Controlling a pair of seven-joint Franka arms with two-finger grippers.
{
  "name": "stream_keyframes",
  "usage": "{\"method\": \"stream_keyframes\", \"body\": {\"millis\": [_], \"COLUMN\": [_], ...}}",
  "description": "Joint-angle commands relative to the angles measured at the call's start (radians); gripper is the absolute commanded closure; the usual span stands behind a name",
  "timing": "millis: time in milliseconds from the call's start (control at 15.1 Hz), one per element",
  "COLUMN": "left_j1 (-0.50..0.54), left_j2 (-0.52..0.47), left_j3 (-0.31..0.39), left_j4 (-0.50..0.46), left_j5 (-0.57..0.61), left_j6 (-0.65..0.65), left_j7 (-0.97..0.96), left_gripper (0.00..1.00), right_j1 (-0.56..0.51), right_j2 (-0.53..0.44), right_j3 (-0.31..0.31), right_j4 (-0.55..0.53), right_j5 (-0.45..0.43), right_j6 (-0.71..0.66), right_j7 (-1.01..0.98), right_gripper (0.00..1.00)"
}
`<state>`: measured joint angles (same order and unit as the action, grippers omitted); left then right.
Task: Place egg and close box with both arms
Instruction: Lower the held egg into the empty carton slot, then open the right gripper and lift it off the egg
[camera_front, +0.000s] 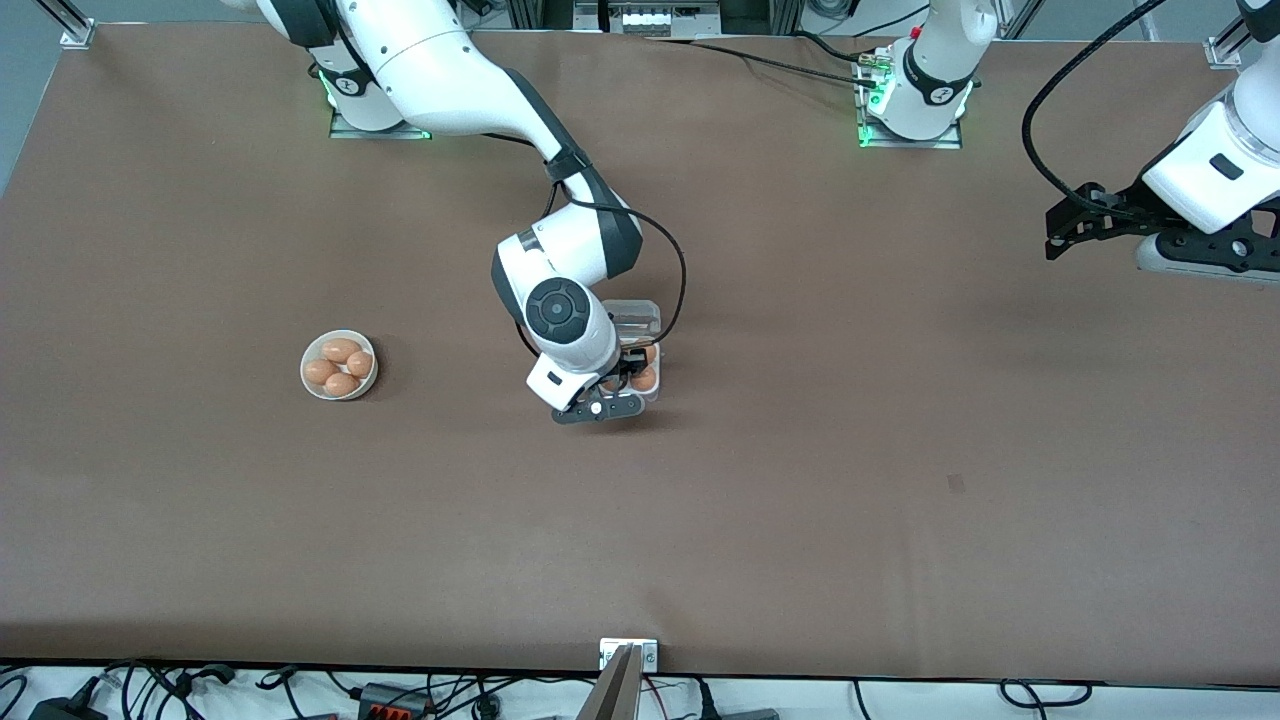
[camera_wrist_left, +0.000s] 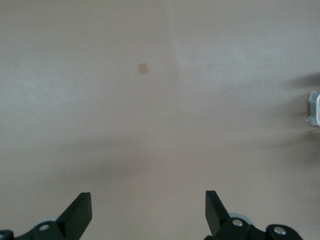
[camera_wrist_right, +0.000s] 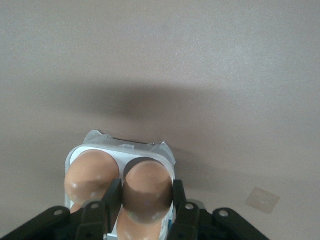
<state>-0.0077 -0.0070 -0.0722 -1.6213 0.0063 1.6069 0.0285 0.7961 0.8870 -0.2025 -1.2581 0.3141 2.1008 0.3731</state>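
Right pincer: nearest the front camera of all that matters here, we find the right arm's black two-finger gripper (camera_front: 612, 385) low over the box, its fingers (camera_wrist_right: 111, 200) clamped on a brown egg (camera_wrist_right: 147, 192), one finger on each flank of it.

Held egg: in the right wrist view it hangs straight down between the fingers, its blunt end toward the tray, directly above one cell. We judge the coming move to be a short lowering and a release, with no sideways shift needed.

Neighbour egg: a second brown egg (camera_wrist_right: 91, 175) sits in the cell just beside the held one, touching or nearly touching the finger on that side; we cannot tell which. We read this as the risk when the fingers part.

Box: the small square clear-plastic egg carton (camera_front: 637, 345) with whitish tray lies mid-table under the right wrist; its transparent lid (camera_front: 632, 316) lies open on the side toward the robots' bases.

Bowl: a round white bowl (camera_front: 339, 365) of brown eggs stands well apart, toward the right arm's end of the table.

Left pincer: the left arm's black gripper (camera_front: 1085, 225) waits, fingers (camera_wrist_left: 80, 212) spread wide and empty, over bare brown table (camera_front: 900, 480) at its own end, well apart from the box.

Nearer arm: the right, plainly; we judge the left arm must travel in for the lid-closing.
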Motion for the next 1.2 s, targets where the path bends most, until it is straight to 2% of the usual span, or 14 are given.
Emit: {"method": "stream_keyframes", "body": {"millis": [0,66,266,332,399,864,997,1130], "left_j1": [0.003,0.003,0.003,0.003,0.003,0.005,0.005,0.005], "left_j2": [-0.001,-0.001,-0.001,-0.002,-0.002,-0.002,-0.002,-0.001], "left_j3": [-0.001,-0.001,-0.001,-0.001,-0.001,-0.001,-0.001,0.0], "left_j4": [0.017,0.017,0.017,0.017,0.017,0.018,0.018,0.021], "left_j5": [0.003,0.004,0.003,0.003,0.003,0.001,-0.002,-0.003], "left_j6": [-0.016,-0.016,-0.016,-0.018,-0.019,-0.021,-0.019,-0.021], "left_j7": [0.016,0.016,0.016,0.016,0.014,0.011,0.01,0.017], "left_gripper": [0.0,0.0,0.0,0.0,0.0,0.0,0.0,0.0], "right_j1": [-0.008,-0.006,-0.008,-0.009,-0.008,-0.081,-0.135,-0.169], "right_j2": [0.006,0.006,0.004,0.003,0.0,-0.063,-0.089,-0.128], "right_j3": [-0.003,-0.003,-0.003,-0.003,-0.003,-0.012,-0.006,-0.008], "right_j4": [-0.004,-0.004,-0.004,-0.004,-0.003,0.048,0.049,0.049], "right_j5": [0.005,0.005,0.003,0.003,0.003,0.002,0.005,0.005], "right_j6": [-0.018,-0.018,-0.025,-0.028,-0.031,-0.292,-0.317,-0.344], "right_j7": [-0.006,-0.006,-0.008,-0.008,-0.008,-0.02,-0.042,-0.057], "right_gripper": [0.46,0.36,0.32,0.19,0.16,0.14,0.14,0.09]}}
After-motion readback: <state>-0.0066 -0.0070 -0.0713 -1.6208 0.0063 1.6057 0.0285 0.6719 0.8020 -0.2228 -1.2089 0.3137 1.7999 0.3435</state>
